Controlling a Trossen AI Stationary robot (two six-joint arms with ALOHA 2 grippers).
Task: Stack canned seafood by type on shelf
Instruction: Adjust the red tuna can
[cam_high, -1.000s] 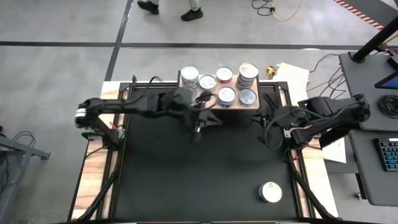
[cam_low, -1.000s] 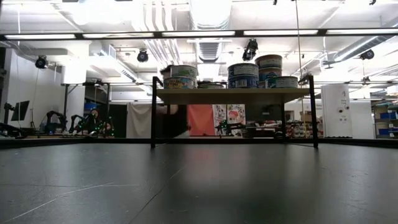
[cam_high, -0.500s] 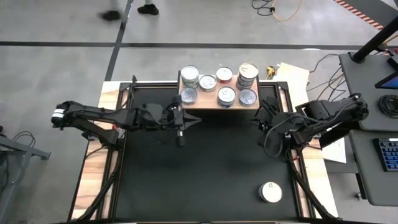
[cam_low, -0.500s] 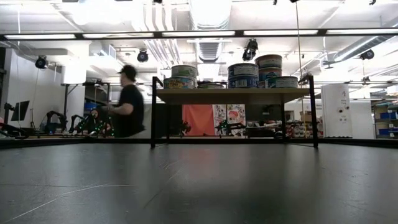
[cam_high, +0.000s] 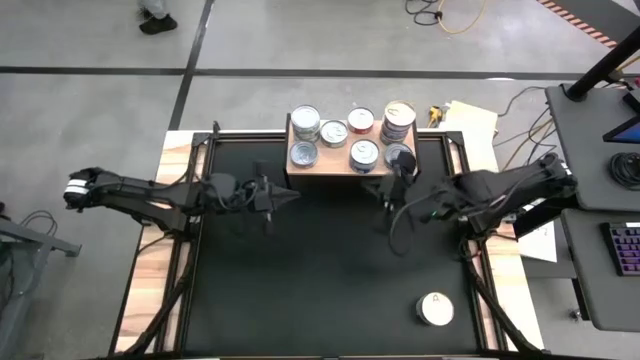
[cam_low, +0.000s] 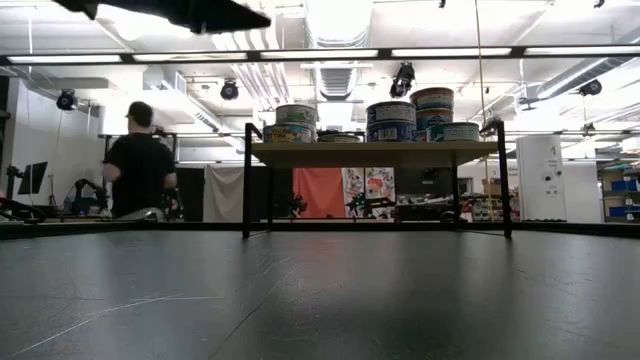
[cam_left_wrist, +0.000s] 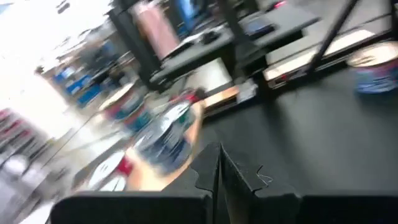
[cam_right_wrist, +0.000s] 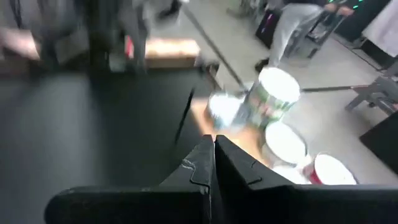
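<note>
The shelf (cam_high: 322, 172) is a light wooden board on dark legs at the table's far edge, and several canned seafood tins (cam_high: 364, 155) stand on it, some stacked (cam_high: 398, 120). The low view shows them on the shelf (cam_low: 375, 153) too. One white-topped tin (cam_high: 434, 309) sits on its base on the black table, near the right front. My left gripper (cam_high: 285, 198) hovers shut left of the shelf's front (cam_left_wrist: 219, 168). My right gripper (cam_high: 382, 192) hovers shut before the shelf's right end (cam_right_wrist: 213, 155). Neither holds anything.
Black tabletop (cam_high: 320, 270) with wooden side edges (cam_high: 150, 290). Papers (cam_high: 470, 120) lie to the right of the shelf. A desk with a keyboard (cam_high: 625, 245) stands to the right. A person (cam_low: 140, 170) walks in the room beyond the table.
My left gripper has drawn back from the shelf's front toward the table's left edge, sinking and staying shut. My right gripper has gone toward the table's left along the shelf's front, still shut. The person behind has walked leftward.
</note>
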